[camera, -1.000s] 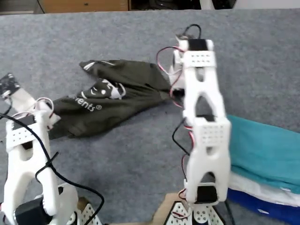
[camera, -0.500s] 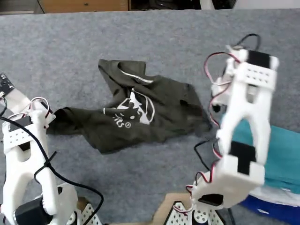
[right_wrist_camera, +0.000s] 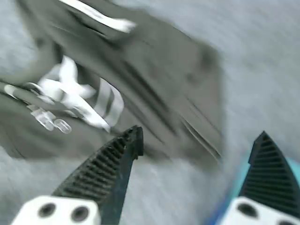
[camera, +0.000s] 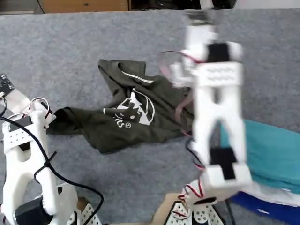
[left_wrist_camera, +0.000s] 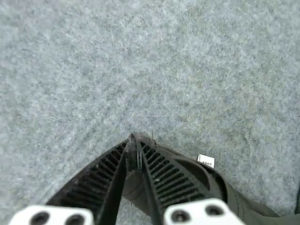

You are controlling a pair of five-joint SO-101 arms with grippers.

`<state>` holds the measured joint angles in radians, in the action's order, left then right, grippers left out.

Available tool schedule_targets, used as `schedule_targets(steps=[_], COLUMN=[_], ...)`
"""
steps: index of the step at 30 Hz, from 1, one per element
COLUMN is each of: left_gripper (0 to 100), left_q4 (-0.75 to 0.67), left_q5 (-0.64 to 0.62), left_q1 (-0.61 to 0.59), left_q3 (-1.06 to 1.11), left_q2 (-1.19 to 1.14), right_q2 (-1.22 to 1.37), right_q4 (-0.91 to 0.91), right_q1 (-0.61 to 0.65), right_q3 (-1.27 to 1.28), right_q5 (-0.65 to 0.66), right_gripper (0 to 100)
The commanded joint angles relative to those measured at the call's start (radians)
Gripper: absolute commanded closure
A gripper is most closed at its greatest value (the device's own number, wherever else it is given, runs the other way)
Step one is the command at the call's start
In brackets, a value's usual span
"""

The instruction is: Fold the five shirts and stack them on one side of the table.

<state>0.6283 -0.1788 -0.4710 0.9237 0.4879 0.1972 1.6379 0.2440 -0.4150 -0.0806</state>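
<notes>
- The dark green shirt (camera: 136, 112) is spread crumpled mid-table, its long axis left to right and its collar toward the far edge.
- Its left end is clamped in the left gripper (left_wrist_camera: 136, 143).
- The right gripper (right_wrist_camera: 199, 140) is held above it, jaws wide apart.
- Folded shirts (camera: 267, 154) are stacked at the right of the grey table (camera: 140, 37); a wooden cabinet (camera: 84, 4) is seen behind.

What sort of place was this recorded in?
Probably an indoor lab or workshop bench: a grey felt-covered table, two white arms at its near edge, a dark shirt and folded stack on it, wooden furniture behind.
</notes>
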Motion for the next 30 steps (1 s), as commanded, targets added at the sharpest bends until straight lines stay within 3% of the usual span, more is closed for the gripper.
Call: schedule_targets(steps=[1, 6, 11, 14, 18, 25, 30], left_gripper=[98, 98, 98, 98, 98, 98, 98], left_q4=[-0.02, -0.021, -0.021, -0.021, -0.021, -0.038, -0.035], left_q5=[0.002, 0.002, 0.002, 0.002, 0.002, 0.002, 0.002], left_q1=[-0.006, -0.006, -0.006, -0.005, -0.002, -0.002, -0.008], left_q3=[-0.005, -0.003, -0.002, -0.002, -0.002, -0.037, -0.112], left_q2=[0.021, 0.021, 0.021, 0.021, 0.021, -0.07, -0.193], right_q2=[0.236, 0.625, 0.935, 1.067, 1.173, 1.061, 0.857], right_q4=[-0.087, -0.083, 0.011, 0.104, 0.149, 0.15, 0.15], right_q1=[0.14, 0.22, 0.213, 0.18, 0.099, -0.041, -0.159], right_q3=[-0.182, -0.487, -0.817, -1.004, -1.17, -1.122, -0.816], right_q5=[-0.061, -0.08, -0.08, -0.08, -0.075, -0.074, -0.072], right_gripper=[64.8, 64.8, 66.0, 76.4, 98.8, 99.2, 99.3])
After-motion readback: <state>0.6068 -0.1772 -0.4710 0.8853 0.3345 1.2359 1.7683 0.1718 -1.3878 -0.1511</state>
